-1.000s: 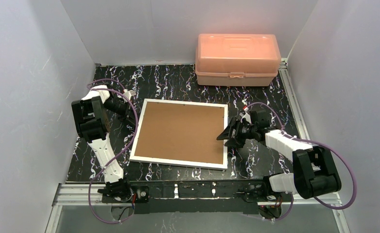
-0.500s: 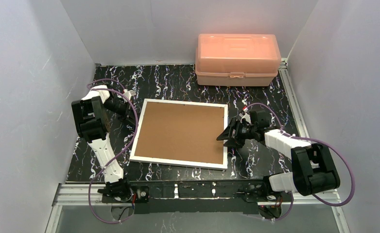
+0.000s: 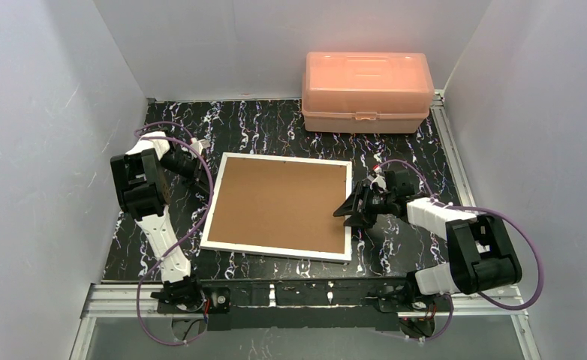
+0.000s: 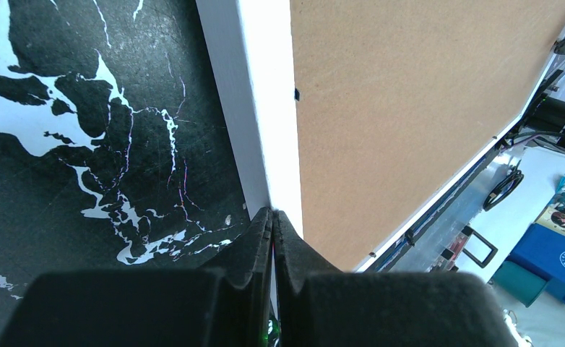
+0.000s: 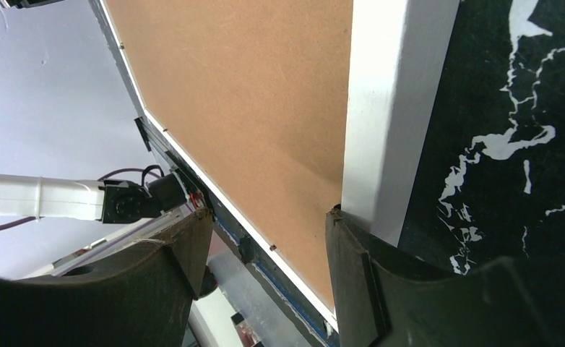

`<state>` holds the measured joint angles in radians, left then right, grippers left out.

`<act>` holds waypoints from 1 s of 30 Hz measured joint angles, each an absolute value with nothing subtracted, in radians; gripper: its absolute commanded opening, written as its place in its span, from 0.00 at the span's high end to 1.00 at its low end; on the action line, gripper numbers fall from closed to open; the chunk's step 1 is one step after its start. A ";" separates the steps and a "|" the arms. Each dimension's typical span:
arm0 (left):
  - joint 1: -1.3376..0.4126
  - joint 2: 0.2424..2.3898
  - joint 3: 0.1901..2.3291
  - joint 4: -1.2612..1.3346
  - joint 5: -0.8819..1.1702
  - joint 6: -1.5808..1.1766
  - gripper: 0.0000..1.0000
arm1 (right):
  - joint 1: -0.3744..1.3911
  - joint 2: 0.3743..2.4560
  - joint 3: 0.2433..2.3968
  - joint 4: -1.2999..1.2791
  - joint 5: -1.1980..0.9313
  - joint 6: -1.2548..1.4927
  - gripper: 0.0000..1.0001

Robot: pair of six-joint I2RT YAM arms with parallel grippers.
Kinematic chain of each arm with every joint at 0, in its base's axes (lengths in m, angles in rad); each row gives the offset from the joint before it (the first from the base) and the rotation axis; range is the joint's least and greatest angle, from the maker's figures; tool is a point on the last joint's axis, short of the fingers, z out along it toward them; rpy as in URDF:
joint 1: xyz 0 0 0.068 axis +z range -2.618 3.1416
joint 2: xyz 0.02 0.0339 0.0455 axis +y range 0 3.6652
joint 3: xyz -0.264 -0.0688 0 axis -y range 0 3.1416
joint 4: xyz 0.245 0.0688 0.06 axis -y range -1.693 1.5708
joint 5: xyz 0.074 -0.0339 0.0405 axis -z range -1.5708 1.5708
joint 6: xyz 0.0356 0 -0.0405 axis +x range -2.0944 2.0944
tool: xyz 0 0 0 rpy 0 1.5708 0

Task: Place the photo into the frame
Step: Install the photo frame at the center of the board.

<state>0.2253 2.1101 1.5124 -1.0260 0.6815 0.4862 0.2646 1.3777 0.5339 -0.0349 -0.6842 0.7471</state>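
The left claw (image 4: 272, 217), shut tight on nothing, points its tips at the left edge of the frame (image 3: 279, 202), the right claw (image 3: 348, 214) gapes empty at its right edge, and the frame lies flat, brown back up, mid-counter (image 3: 275, 127), with the pink box (image 3: 365, 90) behind it.

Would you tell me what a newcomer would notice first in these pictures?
The frame lies back-up, brown board showing, centred on the dark marbled table. The shut left gripper and the open right gripper flank its side edges. A pink box sits at the far edge.
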 measured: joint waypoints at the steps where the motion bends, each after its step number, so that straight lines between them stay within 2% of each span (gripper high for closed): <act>1: 0.225 2.110 1.512 -1.026 0.682 0.486 1.00 | 0.267 1.384 0.534 -0.027 -0.687 0.749 0.33; 13: 0.225 2.110 1.512 -1.026 0.682 0.486 1.00 | 0.271 1.415 0.556 -0.036 -0.693 0.749 0.35; 30: 0.225 2.110 1.512 -1.026 0.682 0.487 1.00 | 0.341 1.447 0.673 -0.224 -0.580 0.652 0.36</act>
